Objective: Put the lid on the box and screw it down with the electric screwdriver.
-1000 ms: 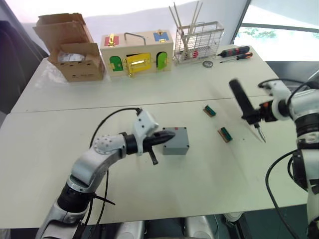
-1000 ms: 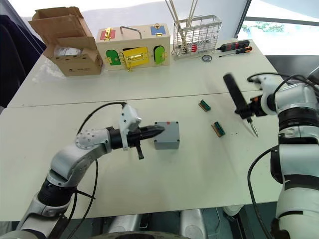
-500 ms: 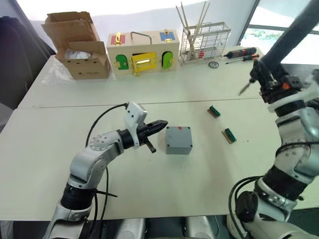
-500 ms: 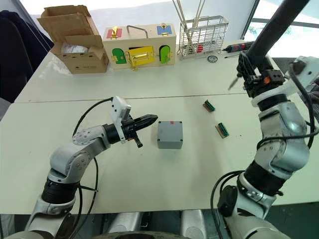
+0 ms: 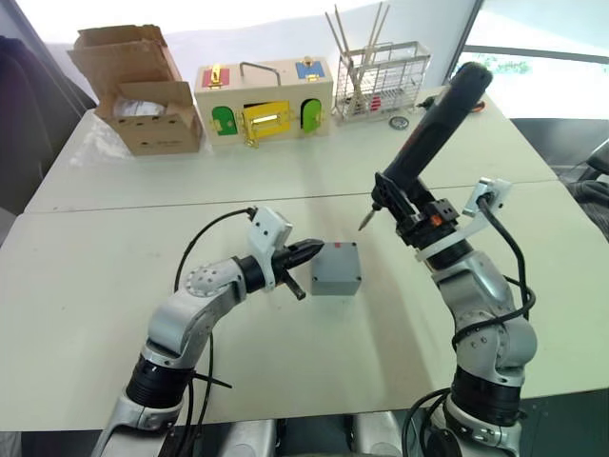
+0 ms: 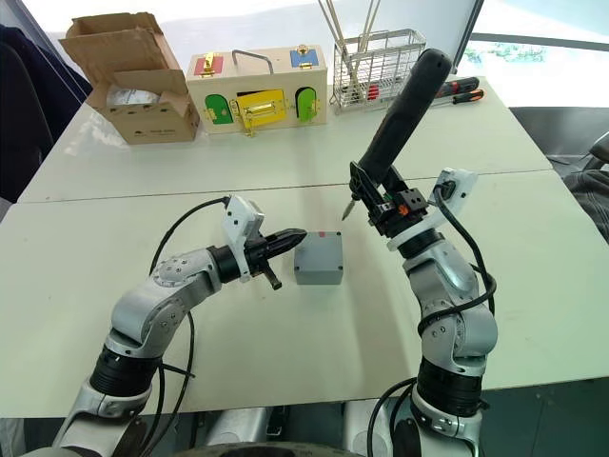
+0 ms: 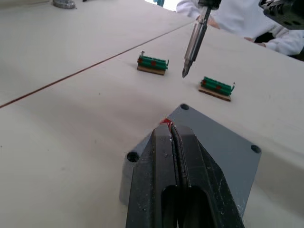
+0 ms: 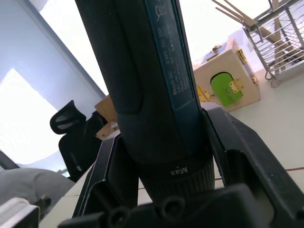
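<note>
The electric screwdriver (image 5: pixel 430 121) is clamped between the right gripper (image 5: pixel 411 211) fingers, tilted, its bit poised above the table (image 5: pixel 400 324) near the box (image 5: pixel 336 268). The lid (image 7: pixel 216 149) sits on the box. The left gripper (image 5: pixel 306 252), fingers pressed together and empty, rests at the box's edge.

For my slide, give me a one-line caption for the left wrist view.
Shut left gripper rests at the lid on the grey box while the electric screwdriver bit hovers above.
</note>
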`<state>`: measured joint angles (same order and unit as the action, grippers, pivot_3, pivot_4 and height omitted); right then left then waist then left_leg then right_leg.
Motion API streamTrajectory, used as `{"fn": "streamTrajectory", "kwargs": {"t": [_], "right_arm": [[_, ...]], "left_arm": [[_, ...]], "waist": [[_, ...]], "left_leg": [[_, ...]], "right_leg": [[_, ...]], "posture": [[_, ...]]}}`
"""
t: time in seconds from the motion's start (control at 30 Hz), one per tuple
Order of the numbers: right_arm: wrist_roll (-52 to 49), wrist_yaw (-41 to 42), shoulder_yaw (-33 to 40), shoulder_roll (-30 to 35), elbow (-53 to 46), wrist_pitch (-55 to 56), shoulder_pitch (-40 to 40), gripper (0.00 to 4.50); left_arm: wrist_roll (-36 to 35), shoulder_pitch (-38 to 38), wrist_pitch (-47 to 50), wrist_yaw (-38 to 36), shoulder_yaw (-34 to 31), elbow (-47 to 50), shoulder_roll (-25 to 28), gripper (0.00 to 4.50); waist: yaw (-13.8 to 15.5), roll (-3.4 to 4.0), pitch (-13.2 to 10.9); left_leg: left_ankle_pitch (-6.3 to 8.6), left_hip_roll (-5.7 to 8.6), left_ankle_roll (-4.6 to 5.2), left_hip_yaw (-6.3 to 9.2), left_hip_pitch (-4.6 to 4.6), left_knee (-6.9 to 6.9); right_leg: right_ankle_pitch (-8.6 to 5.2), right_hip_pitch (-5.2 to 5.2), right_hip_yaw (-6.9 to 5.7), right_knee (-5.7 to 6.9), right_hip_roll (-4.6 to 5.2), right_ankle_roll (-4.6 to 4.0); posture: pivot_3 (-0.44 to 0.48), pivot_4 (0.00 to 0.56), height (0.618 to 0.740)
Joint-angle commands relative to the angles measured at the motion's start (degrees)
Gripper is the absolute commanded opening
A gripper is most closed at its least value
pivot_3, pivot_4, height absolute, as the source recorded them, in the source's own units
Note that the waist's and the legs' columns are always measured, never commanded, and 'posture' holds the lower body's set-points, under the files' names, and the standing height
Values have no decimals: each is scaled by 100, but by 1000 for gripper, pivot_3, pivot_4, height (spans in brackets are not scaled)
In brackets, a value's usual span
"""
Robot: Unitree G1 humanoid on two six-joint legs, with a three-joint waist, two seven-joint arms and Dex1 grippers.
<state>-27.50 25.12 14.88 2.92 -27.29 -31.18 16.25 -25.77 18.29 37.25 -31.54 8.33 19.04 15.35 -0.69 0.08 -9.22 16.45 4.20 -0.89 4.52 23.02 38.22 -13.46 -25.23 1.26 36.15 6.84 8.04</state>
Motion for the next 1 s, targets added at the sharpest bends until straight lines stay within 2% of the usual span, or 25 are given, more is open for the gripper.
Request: {"fn": "streamTrajectory", "kwargs": {"t": [0.03,0.6,1.0], "right_arm": [[-211,4,-224,0,-295,267,-11,1775],[-489,-148,-348,564,-347,342,-303,1775],[-465,-112,-495,753,-92,473,-213,1775]], "left_arm": [[-108,16,-147,88,-115,170,-138,0],[358,-39,-205,-378,528,31,396,0],[423,65,-147,-487,621,-119,347,0]], "waist": [[-3,0,0],[-2,0,0],[3,0,0]], "left_leg": [[0,0,0,0,0,0],[0,1,0,-2,0,-1],[0,1,1,-2,-3,0]], "right_leg": [[0,0,0,0,0,0],[0,1,0,-2,-1,0],[0,5,0,-2,-1,0]], "posture": [[0,150,734],[0,150,734],[0,150,734]]}}
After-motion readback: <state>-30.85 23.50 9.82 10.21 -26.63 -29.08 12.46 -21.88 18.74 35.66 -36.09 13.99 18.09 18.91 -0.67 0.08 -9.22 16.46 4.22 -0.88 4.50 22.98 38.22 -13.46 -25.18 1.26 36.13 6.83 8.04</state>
